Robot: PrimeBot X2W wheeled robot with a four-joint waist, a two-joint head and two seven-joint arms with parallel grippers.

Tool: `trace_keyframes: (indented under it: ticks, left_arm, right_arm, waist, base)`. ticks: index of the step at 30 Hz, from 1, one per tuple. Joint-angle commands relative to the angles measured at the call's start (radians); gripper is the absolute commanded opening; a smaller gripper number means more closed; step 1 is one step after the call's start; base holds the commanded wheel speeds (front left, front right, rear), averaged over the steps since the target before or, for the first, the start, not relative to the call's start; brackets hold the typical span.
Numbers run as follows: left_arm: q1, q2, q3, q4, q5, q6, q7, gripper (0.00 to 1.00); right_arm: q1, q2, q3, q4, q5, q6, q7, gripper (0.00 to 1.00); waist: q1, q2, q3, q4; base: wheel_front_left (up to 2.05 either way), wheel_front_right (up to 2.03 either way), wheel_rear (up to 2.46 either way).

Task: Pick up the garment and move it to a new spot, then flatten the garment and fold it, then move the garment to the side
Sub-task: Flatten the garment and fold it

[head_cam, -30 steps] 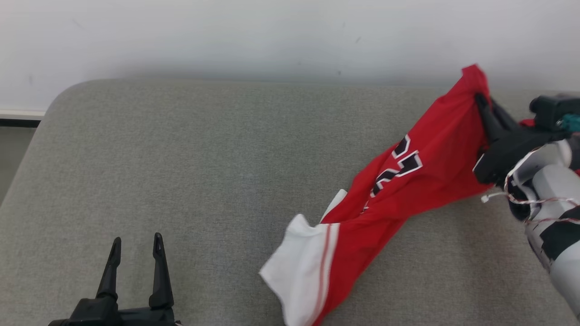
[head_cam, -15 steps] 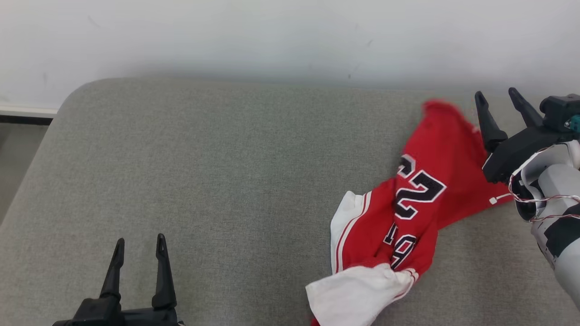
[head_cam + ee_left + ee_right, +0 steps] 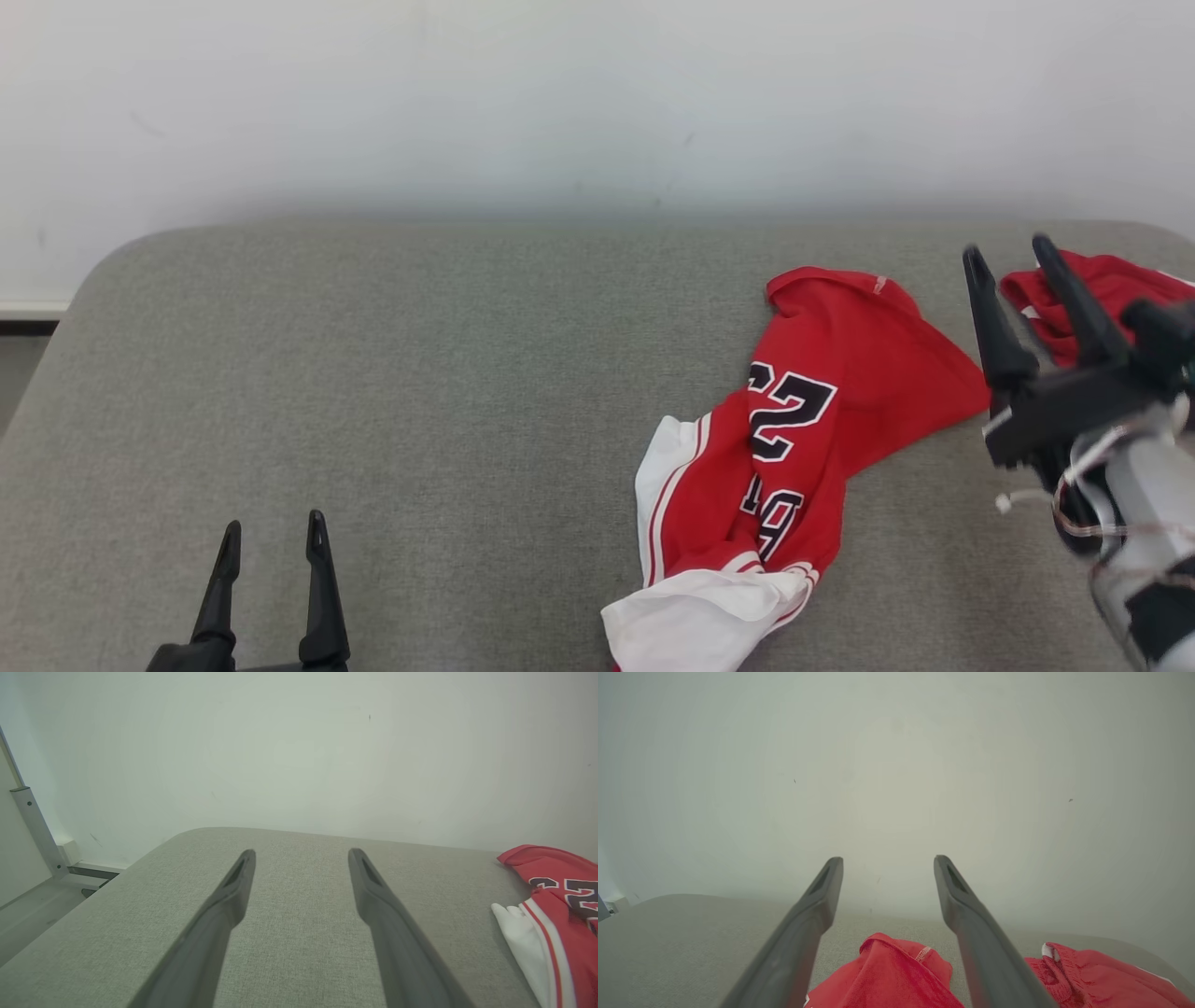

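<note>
Jersey lies bunched on cushion's rt side, free. R gripper spread wide, empty, just beside it; L gripper also wide, empty, well apart. Flatten step, I reckon: next I'd pinch two edges & pull apart.

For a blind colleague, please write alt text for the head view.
A crumpled red and white jersey lies right of centre on a grey padded surface. The open right gripper hovers beside its right edge, with more red cloth behind; the open left gripper is at lower left.
</note>
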Motion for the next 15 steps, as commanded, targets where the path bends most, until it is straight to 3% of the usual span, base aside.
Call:
trace_keyframes:
  ticks: [1,8,15]
  left_arm:
    - [0.014,-0.001,0.003,-0.006,0.007,0.000,-0.003,1.00]
    - [0.024,-0.001,0.013,-0.012,0.013,-0.006,-0.003,1.00]
    - [0.020,-0.001,0.020,-0.011,0.013,-0.008,-0.003,1.00]
  right_arm:
    - [0.043,0.014,-0.020,-0.027,-0.005,-0.003,-0.004,1.00]
    - [0.354,0.095,-0.209,-0.252,-0.071,-0.003,-0.004,1.00]
    - [0.603,0.251,-0.342,-0.441,-0.149,-0.003,0.023,1.00]
  waist:
    - [0.0001,0.0000,-0.014,-0.016]
    - [0.0001,0.0000,-0.017,-0.028]
    - [0.0001,0.0000,-0.005,-0.036]
  base:
    - [0.00,0.00,0.00]
    - [0.00,0.00,0.00]
    - [0.00,0.00,0.00]
